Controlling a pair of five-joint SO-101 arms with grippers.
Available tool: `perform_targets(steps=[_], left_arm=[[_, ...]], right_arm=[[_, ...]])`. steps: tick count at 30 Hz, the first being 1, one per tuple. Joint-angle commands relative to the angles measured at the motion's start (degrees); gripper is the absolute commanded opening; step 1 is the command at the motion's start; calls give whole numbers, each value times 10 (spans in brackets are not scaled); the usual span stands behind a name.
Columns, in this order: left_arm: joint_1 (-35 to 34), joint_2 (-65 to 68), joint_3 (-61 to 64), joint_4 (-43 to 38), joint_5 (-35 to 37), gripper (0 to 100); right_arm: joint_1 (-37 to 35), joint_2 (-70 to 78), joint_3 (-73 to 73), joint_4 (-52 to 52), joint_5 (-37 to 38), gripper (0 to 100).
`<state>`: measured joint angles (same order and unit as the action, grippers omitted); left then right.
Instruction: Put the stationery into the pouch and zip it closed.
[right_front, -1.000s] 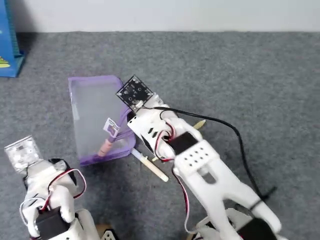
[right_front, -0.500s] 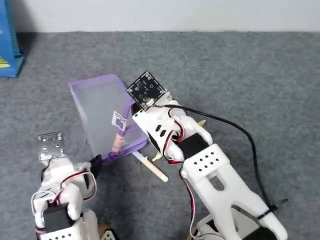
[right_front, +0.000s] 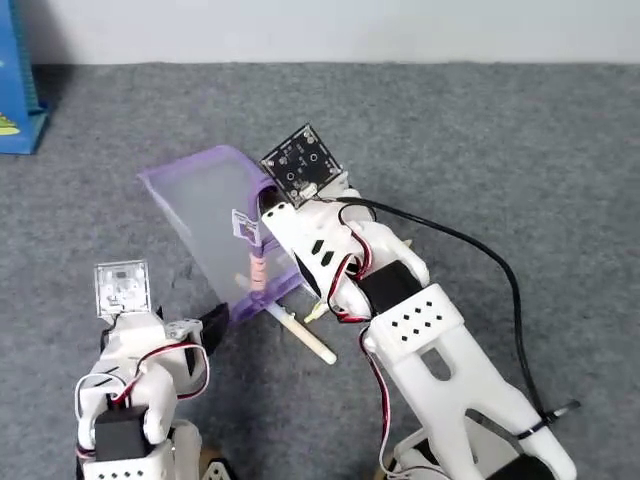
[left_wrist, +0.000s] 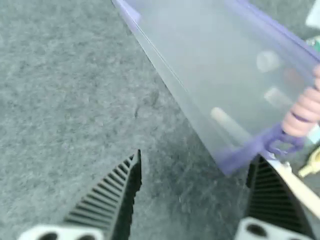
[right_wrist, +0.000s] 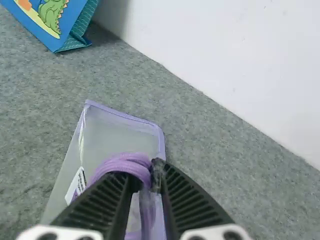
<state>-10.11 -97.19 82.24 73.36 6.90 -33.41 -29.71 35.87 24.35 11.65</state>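
Grey felt (right_front: 520, 150) underneath. Found pouch (right_front: 205, 215) tilted mid-table, pink ribbed piece (right_front: 258, 270) at its near edge; spotted white pen (right_front: 300, 335) outside, just beside it. Saw right gripper (right_wrist: 150, 172) clamped on pouch's purple rim, arm stretched forward; left gripper (left_wrist: 195, 165) spread wide, holding nothing, low near pouch's corner.

Frosted plastic pouch (right_front: 215, 225), fuzzy grey carpet (right_front: 500, 150)
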Motion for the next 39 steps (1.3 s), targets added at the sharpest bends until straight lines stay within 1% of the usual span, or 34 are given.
perform_targets(steps=[1,3,7,12,14,20,25,31,39], left_arm=[[7,1,-6,-22,6,327],[8,1,-6,-21,6,327],[14,1,-5,-18,4,327],[69,1,17,-27,3,327],[64,1,20,-40,4,327],[18,1,31,-84,6,327],[20,1,45,-103,6,327],[18,1,46,-103,6,327],[20,1,45,-104,7,326]], right_arm=[[8,-29,-56,12,-7,8],[6,-29,-84,45,-10,8],[5,-28,-156,115,-45,8],[-21,-28,-195,164,-47,8],[-29,-28,-204,174,-47,8],[-29,-29,-238,211,-47,8],[-29,-29,-290,272,-48,8],[-30,-37,-300,301,-48,8],[-85,-110,-298,368,-48,8]])
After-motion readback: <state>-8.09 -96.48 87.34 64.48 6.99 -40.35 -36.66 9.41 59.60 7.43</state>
